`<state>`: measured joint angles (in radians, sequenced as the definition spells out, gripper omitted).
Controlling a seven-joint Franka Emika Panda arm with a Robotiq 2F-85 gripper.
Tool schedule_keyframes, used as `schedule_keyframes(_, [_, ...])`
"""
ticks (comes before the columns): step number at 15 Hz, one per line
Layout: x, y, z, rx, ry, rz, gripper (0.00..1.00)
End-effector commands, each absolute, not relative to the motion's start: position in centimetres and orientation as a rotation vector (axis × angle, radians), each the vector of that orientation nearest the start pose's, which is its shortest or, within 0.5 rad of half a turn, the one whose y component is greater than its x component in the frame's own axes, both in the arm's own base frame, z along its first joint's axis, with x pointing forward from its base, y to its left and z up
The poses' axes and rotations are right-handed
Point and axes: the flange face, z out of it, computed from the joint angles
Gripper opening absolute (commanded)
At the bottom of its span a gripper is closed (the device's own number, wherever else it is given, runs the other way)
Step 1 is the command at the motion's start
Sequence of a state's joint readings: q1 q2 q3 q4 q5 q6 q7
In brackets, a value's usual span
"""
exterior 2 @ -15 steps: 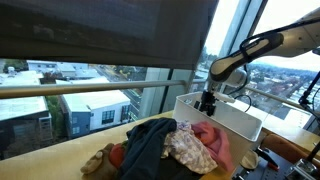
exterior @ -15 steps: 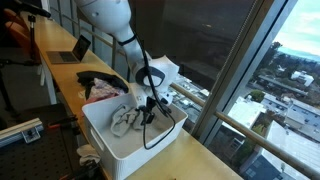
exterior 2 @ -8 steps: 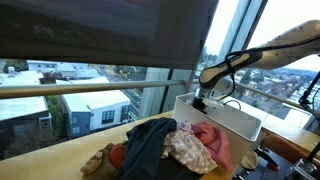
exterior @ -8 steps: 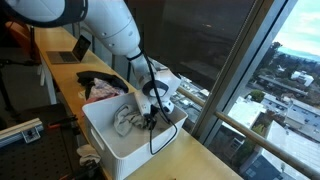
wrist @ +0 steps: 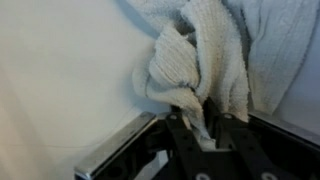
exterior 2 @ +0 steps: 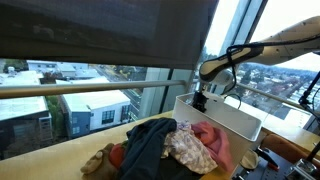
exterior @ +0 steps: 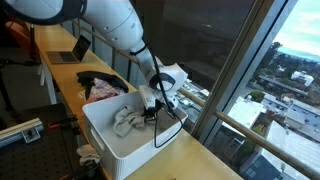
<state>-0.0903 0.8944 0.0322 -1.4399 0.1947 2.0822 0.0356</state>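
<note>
Windowside white bin | fingers — wide before — now pinched on knit cloth

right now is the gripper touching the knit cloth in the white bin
Touching. The wrist view shows the gripper pinching a fold of the cream knit cloth, with no gap between fingers and fabric.

The knit cloth is cream-white with a coarse, looped weave. It lies crumpled inside the white bin, bunched into thick, rounded folds just beside the bin's wall. One hanging fold at its lower edge sits pinched between the fingers of the gripper. In an exterior view the cloth shows as a pale, rumpled heap on the bin's floor.
</note>
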Motion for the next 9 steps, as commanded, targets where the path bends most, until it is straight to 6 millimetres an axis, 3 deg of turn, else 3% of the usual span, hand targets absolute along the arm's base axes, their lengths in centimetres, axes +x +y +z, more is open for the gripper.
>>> schedule_keyframes(1, [68.2,-5.3,19.0,-2.914,0.363,0.372,0.01])
schedule_keyframes(4, [67.6,-8.0,24.8,-2.915,0.405,0.335,0.0])
schedule_keyframes(9, [66.6,-11.2,37.3,-2.917,0.45,0.187,0.01])
